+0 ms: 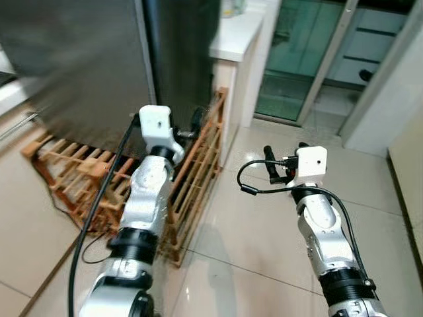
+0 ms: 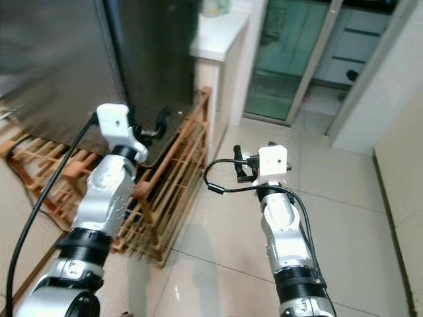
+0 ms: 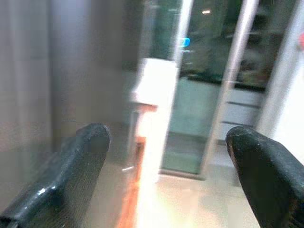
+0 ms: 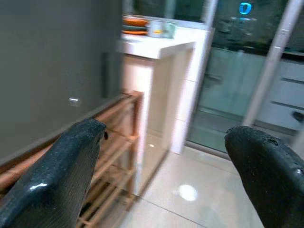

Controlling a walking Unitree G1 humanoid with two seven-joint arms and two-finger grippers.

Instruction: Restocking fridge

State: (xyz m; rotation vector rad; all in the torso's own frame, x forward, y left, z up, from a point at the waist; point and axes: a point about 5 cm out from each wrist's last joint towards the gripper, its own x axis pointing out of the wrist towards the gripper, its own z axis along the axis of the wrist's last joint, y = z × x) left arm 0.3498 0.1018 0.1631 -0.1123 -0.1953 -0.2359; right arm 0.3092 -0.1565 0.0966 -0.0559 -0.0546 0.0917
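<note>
We face a tall dark steel fridge [image 1: 99, 59] beside a low orange wooden rack [image 1: 198, 165] on glossy pale floor tiles [image 1: 264, 244]. Our left gripper [image 3: 166, 175] and right gripper [image 4: 166, 175] hang wide apart, empty.

Wooden rack [image 1: 192, 191] and dark fridge [image 1: 86, 59] block left; tiled floor [image 1: 264, 218] open right.

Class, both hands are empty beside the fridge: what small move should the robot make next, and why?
Probably turn left toward the fridge. Both the left hand and the right hand are open and hold nothing, and the fridge lies to the left past the wooden rack.
</note>
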